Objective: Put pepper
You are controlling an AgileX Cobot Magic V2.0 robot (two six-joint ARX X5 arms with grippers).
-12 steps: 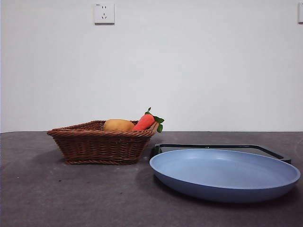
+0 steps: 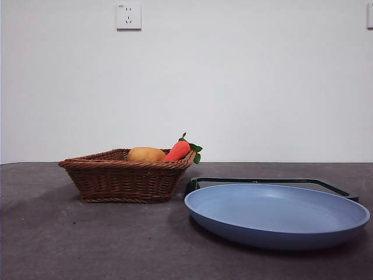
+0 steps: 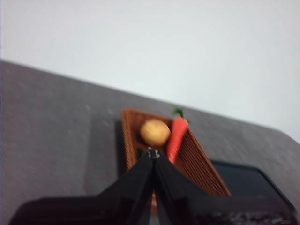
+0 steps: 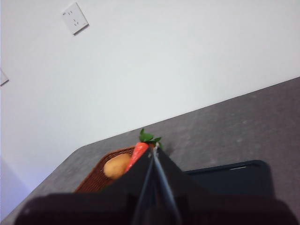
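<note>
Both grippers, left gripper (image 3: 153, 152) and right gripper (image 4: 154, 149), jaws closed, empty, off table. Basket (image 2: 125, 181) holds potato (image 2: 145, 154), carrot (image 2: 178, 150); blue plate (image 2: 277, 216) beside.

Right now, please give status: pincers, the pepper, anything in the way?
Left pincer shut, right pincer shut, both empty and clear of the basket. Pepper not clearly visible. Basket holds potato and carrot; blue plate empty.
</note>
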